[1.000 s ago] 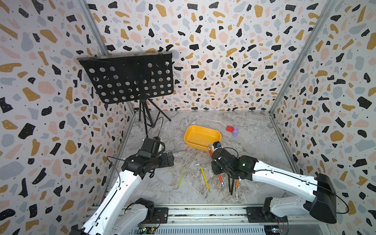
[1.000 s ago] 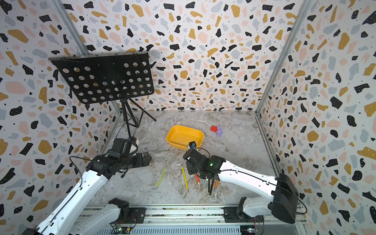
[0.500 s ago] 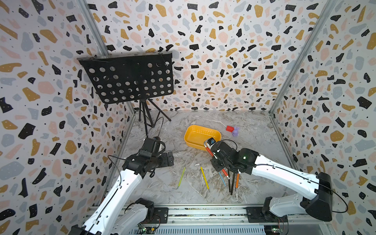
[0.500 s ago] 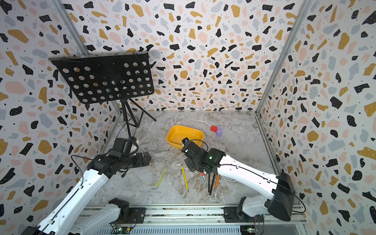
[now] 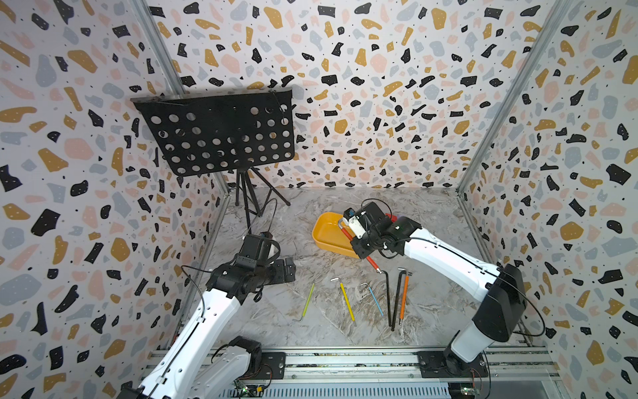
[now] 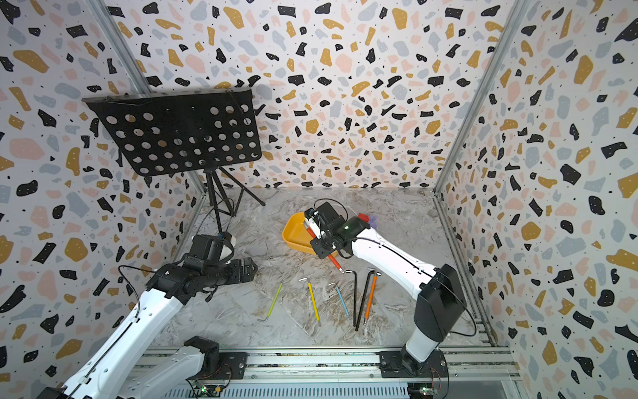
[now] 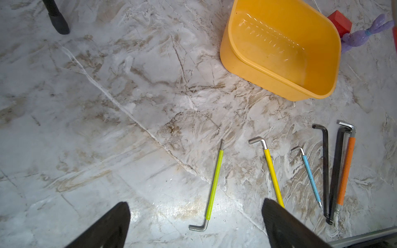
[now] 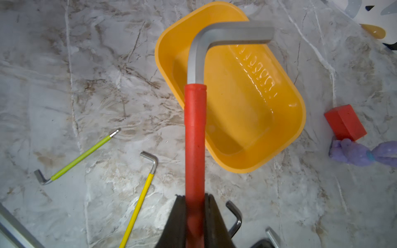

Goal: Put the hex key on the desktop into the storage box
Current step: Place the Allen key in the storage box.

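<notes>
Progress was slight: your right gripper point(image 8: 194, 199) clamped the red hex key point(image 8: 194, 128) over the storage box point(image 8: 300, 111), whose floor lay empty. Your left gripper point(image 7: 194, 204) hung open, and six other hex keys point(image 7: 272, 176) lay on the desktop point(image 7: 107, 107), none delivered.

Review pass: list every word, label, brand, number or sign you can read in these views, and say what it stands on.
No text can be read in any view.
Raised marks on the storage box floor: blurred by glare, cannot tell whether they are characters.
Red-sleeved hex key in the right gripper: no marking visible.
Red block: the faces shown are blank.
</notes>
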{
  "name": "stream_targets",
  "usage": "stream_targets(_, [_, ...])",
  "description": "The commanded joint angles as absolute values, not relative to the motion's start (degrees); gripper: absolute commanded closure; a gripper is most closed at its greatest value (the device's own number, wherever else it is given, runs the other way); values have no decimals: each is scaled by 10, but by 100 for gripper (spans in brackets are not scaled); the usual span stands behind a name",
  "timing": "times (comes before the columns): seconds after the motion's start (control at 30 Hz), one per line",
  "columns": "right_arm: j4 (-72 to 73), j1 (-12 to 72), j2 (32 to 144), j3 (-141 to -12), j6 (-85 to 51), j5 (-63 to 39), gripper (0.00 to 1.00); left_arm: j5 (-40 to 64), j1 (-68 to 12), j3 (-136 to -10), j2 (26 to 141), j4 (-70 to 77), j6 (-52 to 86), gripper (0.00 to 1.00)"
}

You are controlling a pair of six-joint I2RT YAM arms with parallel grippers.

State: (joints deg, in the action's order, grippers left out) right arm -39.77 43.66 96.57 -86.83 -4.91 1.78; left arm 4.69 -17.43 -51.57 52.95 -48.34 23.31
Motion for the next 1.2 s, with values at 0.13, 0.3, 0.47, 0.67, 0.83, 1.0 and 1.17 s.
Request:
stream_targets(0.13, [-380,403,1072,-986,54,-22,100,84,-175,-504,522,-455,234,0])
stream_targets(0.3, [-382,389,1164,-1070,102,-43,100,114,-176,-504,540,-451,229,0])
stream_targets(0.47, [-383,388,1229,-1147,144,-31,100,111,-176,-505,540,-451,229,0])
stream_targets(0.67, [-383,387,1287,-1204,166,-41,100,108,-175,-504,534,-451,230,0])
stream_targets(0.83, [-377,384,1299,-1188,163,-32,100,110,-176,-504,534,-451,229,0])
stream_targets(1.0, [-287,379,1254,-1070,145,-30,100,113,-175,-504,529,-451,229,0])
stream_targets(1.17, [-268,378,1238,-1031,133,-44,100,118,-174,-503,533,-450,229,0])
